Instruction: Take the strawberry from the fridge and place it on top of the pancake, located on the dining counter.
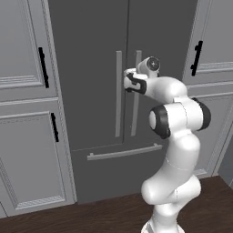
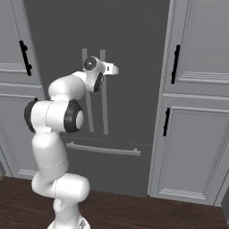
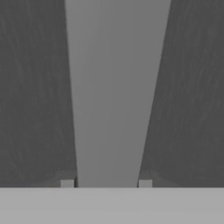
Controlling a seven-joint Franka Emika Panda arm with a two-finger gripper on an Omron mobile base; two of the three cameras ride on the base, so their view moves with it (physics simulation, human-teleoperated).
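Both gripper tips clamp one fridge door handle between them.

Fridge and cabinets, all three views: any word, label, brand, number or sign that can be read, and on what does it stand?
None: no text on the fridge doors, its handle between the tool tips, or the cabinets.

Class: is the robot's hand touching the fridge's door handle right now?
Touching. In the hand view, the hand is shut on the light grey handle, a fingertip against each side with no gap; fridge doors closed.
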